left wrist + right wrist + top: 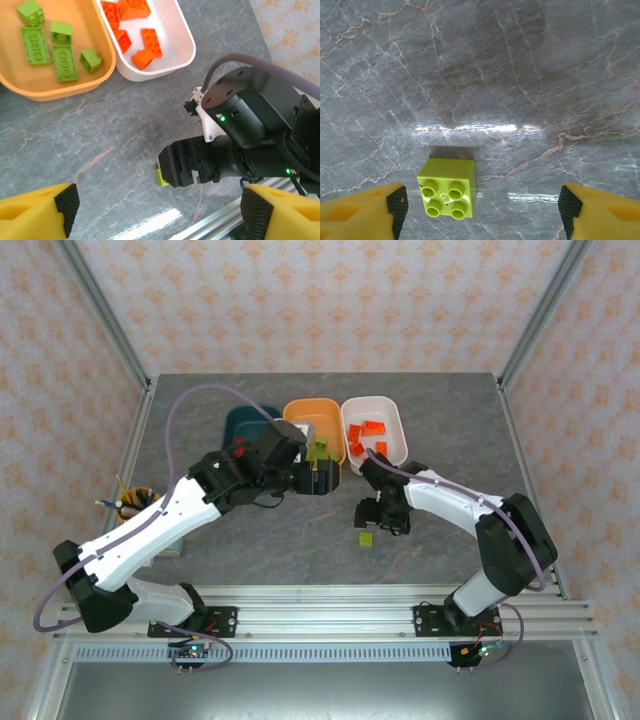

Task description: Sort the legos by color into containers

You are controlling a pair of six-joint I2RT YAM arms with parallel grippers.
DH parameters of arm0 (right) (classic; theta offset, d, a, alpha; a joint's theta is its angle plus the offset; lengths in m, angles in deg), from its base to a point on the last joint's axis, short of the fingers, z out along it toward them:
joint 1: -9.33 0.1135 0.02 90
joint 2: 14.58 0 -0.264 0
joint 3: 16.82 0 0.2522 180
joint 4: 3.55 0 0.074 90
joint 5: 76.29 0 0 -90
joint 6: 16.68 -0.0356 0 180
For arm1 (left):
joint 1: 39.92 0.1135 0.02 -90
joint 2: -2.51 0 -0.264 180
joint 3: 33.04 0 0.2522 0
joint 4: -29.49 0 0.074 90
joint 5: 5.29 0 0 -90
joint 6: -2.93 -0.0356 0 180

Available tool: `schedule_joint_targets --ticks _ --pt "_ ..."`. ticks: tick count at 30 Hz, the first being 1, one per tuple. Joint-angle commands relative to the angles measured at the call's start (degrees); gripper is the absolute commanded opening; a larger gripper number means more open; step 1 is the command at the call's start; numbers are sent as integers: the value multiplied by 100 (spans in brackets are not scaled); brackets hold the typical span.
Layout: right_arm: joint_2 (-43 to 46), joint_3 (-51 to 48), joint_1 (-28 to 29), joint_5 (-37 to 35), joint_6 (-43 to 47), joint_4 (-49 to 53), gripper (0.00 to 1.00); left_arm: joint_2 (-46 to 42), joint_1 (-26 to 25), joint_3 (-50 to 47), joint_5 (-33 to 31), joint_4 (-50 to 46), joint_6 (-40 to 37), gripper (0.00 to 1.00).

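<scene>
The right gripper (482, 202) has its yellow fingers (375, 212) spread wide with nothing clasped. A single lime green brick (447, 187) sits studs-up on the grey marbled table (520, 75) between them, closer to the finger at the picture's left edge and apart from both. From above, this brick (367, 538) lies just in front of the right gripper (375, 512), on the near side of the tubs.

The left gripper (160, 210) is likewise spread and empty. It hangs over bare table near the front edge of the orange tub (310, 410).

The orange tub (107, 70) holds five green bricks (64, 62). Touching its side, the white tub (182, 47) holds orange bricks (150, 42). The dark teal tub (245, 420) stands on the orange tub's other side, partly hidden by the left arm.
</scene>
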Motion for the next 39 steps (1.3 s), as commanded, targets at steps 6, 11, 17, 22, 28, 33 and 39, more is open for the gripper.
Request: schedule_joint_targets --ticks 6,11,17,22,28,33,39 --pt "-338 -76 391 -56 -294 -240 77 -321 -155 -394 -428 -200 177 87" --pt "-532 -57 518 -296 -454 -116 67 -389 -232 -472 -507 -211 239 87" --pt "-631 -67 600 -361 -583 -206 52 -482 -314 -575 -569 -237 290 86" --pt "-734 -66 636 -345 -683 -338 41 -542 -349 -650 -593 -255 327 87" --pt "-596 -65 646 -372 -792 -381 28 -631 -369 -674 -734 -342 370 86" --pt "-297 741 655 -756 -496 37 25 -757 -369 -465 -1411 -871 526 86" --pt "-1039 2663 624 -1167 201 543 23 -860 -366 -227 -2338 -1441 701 86"
